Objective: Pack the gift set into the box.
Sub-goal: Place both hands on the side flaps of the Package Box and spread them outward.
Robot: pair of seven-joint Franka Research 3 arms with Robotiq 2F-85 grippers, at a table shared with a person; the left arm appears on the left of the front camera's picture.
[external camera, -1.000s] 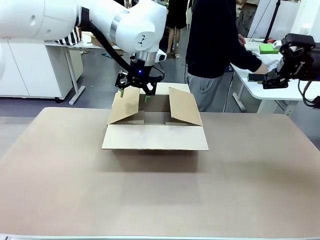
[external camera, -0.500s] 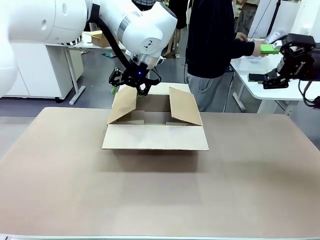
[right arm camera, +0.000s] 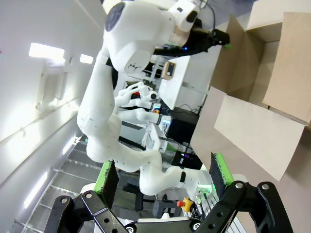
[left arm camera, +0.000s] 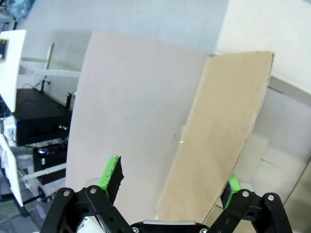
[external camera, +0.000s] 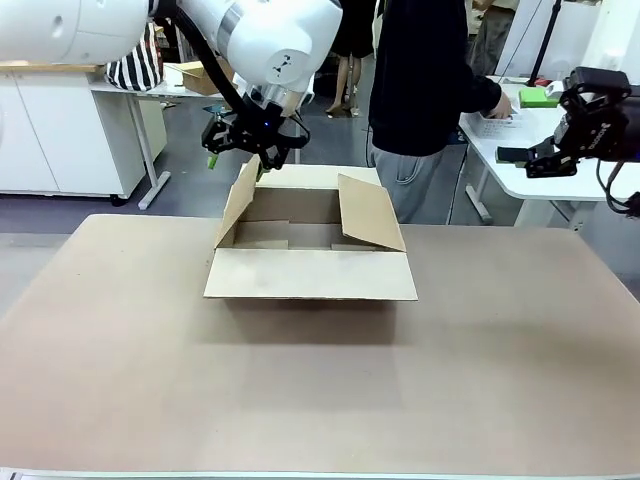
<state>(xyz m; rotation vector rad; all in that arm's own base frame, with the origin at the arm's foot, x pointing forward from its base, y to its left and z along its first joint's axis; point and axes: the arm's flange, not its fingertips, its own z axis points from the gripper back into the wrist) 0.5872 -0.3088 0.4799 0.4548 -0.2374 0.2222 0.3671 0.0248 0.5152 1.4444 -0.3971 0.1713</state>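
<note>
The box [external camera: 310, 272] is a large brown carton in the middle of the table, with its top flaps open. Its left flap [external camera: 240, 200] stands nearly upright. My left gripper [external camera: 238, 158] hovers open just above that flap's top edge. In the left wrist view the flap [left arm camera: 218, 141] rises between the spread green fingertips [left arm camera: 111, 172], closer to the right one. My right gripper [external camera: 532, 160] is held open and empty in the air far to the right, and the right wrist view shows its wide gap [right arm camera: 164, 174] with the box [right arm camera: 272, 73] beyond. The gift set is out of view.
A person in a dark top [external camera: 425, 80] stands behind the box and reaches a hand to a white side table [external camera: 520, 175] at the right. A small green box [external camera: 537, 97] lies on it. Bare tabletop [external camera: 320, 390] surrounds the carton.
My left gripper has risen and moved left, from low beside the left flap to above it. That flap now stands more upright. The person's hand has put the green box down.
</note>
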